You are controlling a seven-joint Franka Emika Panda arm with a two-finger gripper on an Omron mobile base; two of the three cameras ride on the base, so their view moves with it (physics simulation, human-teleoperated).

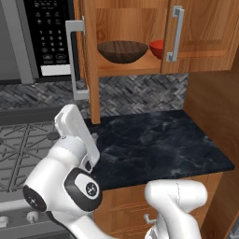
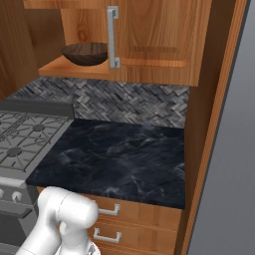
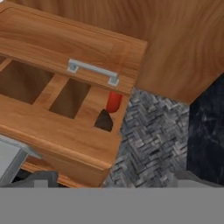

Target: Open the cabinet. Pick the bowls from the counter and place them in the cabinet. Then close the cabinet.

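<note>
In the left base view, the black microwave [image 1: 49, 37] hangs at the far left above the grey gas stove top [image 1: 18, 144]. Next comes the two-door warm-brown wooden wall cabinet [image 1: 205, 32]. Its left door [image 1: 88, 60] is swung out and seen nearly edge-on, with the grey metal bar handle [image 1: 73, 60] facing me. Its right door [image 1: 205, 28] is closed flat.

On the wooden shelf [image 1: 126, 69] inside sits the dark brown wood-grain shallow bowl [image 1: 122, 50]. Just to its right is the glossy red shallow bowl [image 1: 158, 48], partly hidden behind the closed door's edge. I cannot tell whether the two touch. Below the cabinet is the grey herringbone tile backsplash [image 1: 140, 93], then the dark black-blue marbled stone surface [image 1: 158, 140], with wooden drawers [image 1: 126, 214] under its front edge.

In the right base view, the brown bowl shows at the open left side of the cabinet, just left of the closed door's handle.

My hand [image 3: 116, 183] is wide apart, with one dark fingertip [image 3: 41, 179] low at the left of the hand view and the other low at the right, and nothing clamped between them. That view is rolled. It shows the closed door across the upper left, the red bowl as a thin slice just below that door's edge, and a dark sliver of the brown bowl beside it, all well away from my fingers.
</note>
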